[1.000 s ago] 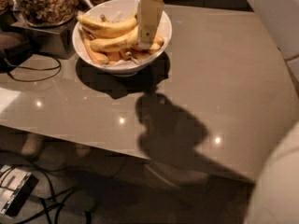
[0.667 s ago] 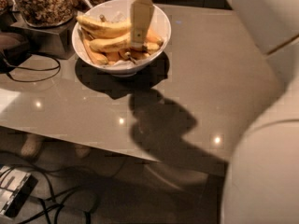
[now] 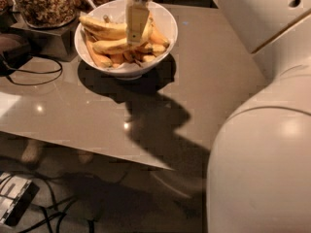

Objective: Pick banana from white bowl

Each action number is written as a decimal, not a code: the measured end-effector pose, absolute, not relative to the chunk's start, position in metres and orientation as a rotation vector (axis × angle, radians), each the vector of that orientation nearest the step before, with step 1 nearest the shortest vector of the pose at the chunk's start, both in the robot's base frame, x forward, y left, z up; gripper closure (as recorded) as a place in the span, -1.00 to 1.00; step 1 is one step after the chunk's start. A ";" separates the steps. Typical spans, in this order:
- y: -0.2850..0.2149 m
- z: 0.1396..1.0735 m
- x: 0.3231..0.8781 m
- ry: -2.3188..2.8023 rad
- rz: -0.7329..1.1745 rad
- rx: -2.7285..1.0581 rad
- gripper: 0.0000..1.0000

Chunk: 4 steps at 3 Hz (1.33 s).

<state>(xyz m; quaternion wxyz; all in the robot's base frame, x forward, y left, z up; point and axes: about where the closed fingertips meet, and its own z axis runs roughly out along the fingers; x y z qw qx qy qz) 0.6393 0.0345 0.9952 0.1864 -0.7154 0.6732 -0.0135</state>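
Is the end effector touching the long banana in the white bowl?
Cannot tell. In the camera view the end effector hangs over the white bowl and overlaps the banana, but this single angle shows neither contact nor a gap.

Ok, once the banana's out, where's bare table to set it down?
Bare table lies right of the white bowl, up to the robot's body, and in front of it toward the near edge. The back-left is crowded: glass jar of nuts and a black cable. The gripper hangs over the bananas in the bowl.
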 end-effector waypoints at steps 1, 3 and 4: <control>0.041 0.988 0.645 1.902 -0.047 -2.034 -0.06; 0.045 0.969 0.658 1.903 -0.071 -2.093 -0.14; 0.044 0.963 0.668 1.896 -0.095 -2.119 -0.10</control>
